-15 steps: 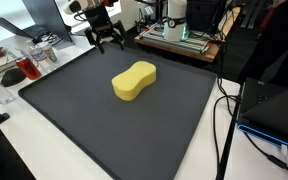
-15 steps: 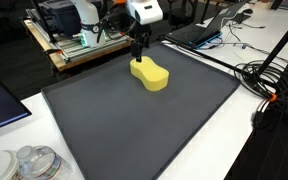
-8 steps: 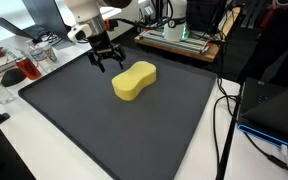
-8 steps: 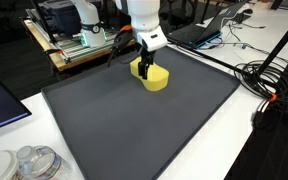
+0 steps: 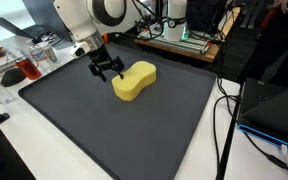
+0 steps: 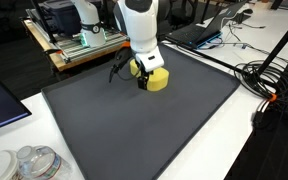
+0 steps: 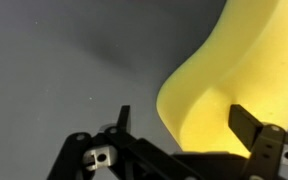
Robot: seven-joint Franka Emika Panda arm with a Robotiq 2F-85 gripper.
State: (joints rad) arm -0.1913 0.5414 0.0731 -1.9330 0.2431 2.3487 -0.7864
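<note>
Exterior views, both, give us this listing, largest entry first.

1. one white desk [image 5: 9,155], which carries everything below. Cables trail along one side of it.
2. one dark grey rectangular mat [image 5: 114,135], flat on the desk and covering most of it.
3. one white robot arm [image 6: 139,25], bent down over the far half of the mat.
4. one yellow foam sponge [image 5: 134,81] with a waisted, peanut-like outline. It lies flat on the mat, toward the far side and well clear of every edge. We judge the work at an early stage: the arm stands at one end of the sponge, but the sponge is not gripped and not lifted, so all handling of it is left.
5. clear plastic tubs [image 6: 29,163], on the desk just off one corner of the mat. We cannot tell their contents.
6. more clear containers [image 5: 19,70], on the desk beside the same corner. One shows something red, too small for us to identify.
7. black fingers [image 7: 246,125], spread as wide as they go and holding nothing. In the wrist view one rounded end of the sponge lies between them. We cannot tell whether either tip touches the foam.
</note>
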